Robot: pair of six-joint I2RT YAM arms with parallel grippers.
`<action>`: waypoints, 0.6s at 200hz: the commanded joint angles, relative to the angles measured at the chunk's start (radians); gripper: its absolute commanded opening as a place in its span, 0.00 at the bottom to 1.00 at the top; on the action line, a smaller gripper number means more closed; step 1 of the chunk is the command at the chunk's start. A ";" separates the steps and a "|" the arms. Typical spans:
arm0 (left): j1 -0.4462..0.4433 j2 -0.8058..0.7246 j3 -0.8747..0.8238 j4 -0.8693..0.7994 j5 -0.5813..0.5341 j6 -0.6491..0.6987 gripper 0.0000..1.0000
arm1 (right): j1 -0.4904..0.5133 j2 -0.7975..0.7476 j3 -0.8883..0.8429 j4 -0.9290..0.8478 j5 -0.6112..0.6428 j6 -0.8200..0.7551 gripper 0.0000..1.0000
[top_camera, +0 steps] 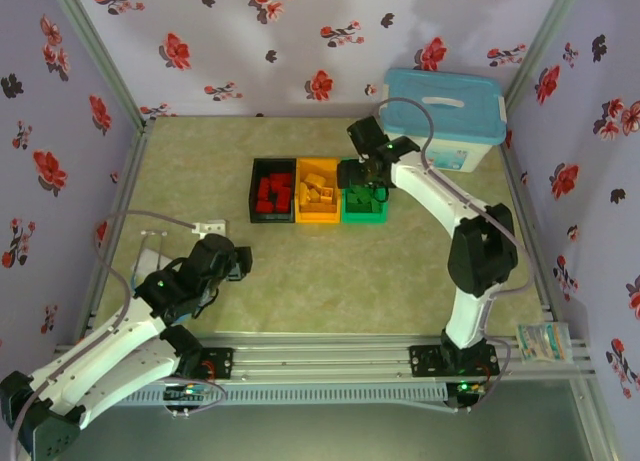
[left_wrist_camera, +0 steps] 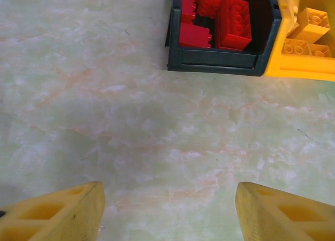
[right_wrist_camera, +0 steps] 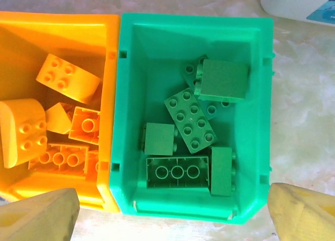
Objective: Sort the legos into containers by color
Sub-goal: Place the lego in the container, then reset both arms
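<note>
The jaws of the right arm (top_camera: 432,188) hang open and empty above the green bin (right_wrist_camera: 131,94), which holds green bricks (right_wrist_camera: 189,119). Next to it the yellow bin (right_wrist_camera: 110,68) holds yellow bricks (right_wrist_camera: 68,79), and the black bin (left_wrist_camera: 214,60) beyond holds red bricks (left_wrist_camera: 233,24). Far from the green bin, the jaws of the left arm (top_camera: 120,341) are open over the desk (left_wrist_camera: 131,121).
</note>
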 commanded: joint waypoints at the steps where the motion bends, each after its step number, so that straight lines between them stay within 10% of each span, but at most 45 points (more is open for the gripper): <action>1: 0.007 0.006 0.039 0.023 -0.086 0.025 0.69 | 0.000 -0.102 -0.067 0.065 0.019 -0.012 0.94; 120: 0.016 0.145 0.144 0.235 -0.367 0.328 0.99 | 0.000 -0.697 -0.598 0.544 0.160 -0.097 0.99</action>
